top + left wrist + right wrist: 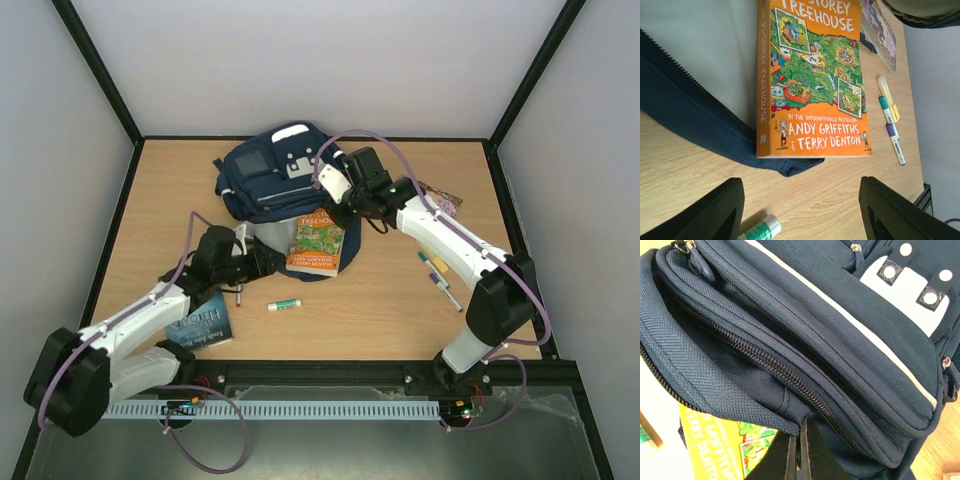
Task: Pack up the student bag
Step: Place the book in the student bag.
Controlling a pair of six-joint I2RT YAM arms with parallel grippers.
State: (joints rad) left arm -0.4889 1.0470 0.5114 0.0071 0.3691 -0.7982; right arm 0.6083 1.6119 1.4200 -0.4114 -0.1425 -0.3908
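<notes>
The orange book [810, 80] reads "STOREY TREEHOUSE", "ANDY GRIFFITHS & TERRY DENTON". The left claw [801, 202] gapes wide, empty. The right claw [796, 442] is pinched onto the student bag [815, 340].

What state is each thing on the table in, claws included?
backpack, unzipped, flap spread open
orange book, closed, flat on the flap lining
blue book, closed, flat on table
glue stick, capped, lying down
markers, capped, lying down
left claw, open, empty
right claw, shut on backpack fabric
</notes>
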